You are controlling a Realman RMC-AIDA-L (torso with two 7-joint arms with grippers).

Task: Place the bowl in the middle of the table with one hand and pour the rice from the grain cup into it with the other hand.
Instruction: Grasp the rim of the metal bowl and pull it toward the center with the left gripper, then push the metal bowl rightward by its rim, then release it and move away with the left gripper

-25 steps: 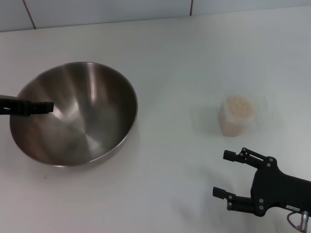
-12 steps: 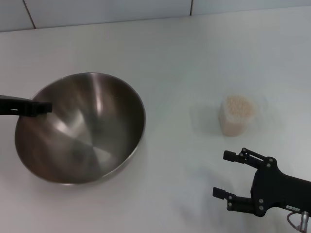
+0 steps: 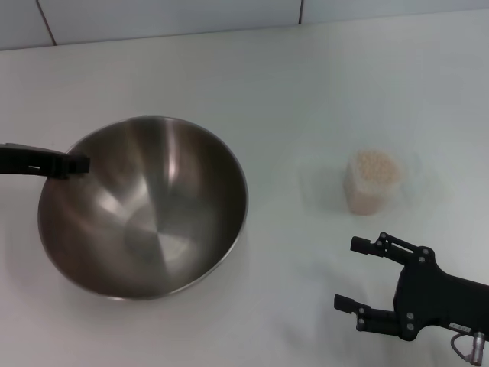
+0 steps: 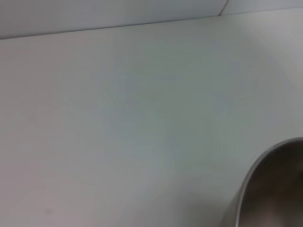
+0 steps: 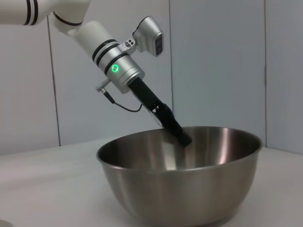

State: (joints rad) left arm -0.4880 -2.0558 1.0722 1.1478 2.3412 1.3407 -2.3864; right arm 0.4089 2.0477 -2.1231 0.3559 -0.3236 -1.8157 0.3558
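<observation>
The steel bowl [image 3: 145, 206] sits on the white table [image 3: 290, 84], left of centre. My left gripper [image 3: 76, 164] reaches in from the left and is shut on the bowl's left rim. The right wrist view shows the bowl [image 5: 180, 189] resting on the table with the left gripper [image 5: 182, 138] on its far rim. The bowl's rim [image 4: 246, 189] also shows in the left wrist view. The clear grain cup [image 3: 372, 187], full of rice [image 3: 374, 164], stands upright at the right. My right gripper [image 3: 348, 273] is open and empty, in front of the cup and apart from it.
A tiled wall [image 3: 168, 15] runs along the table's far edge. The left arm [image 5: 113, 61] slants down over the bowl in the right wrist view. Bare table lies between the bowl and the cup.
The left gripper has moved the bowl to the right, toward the table's middle. The cup and the right gripper have not moved.
</observation>
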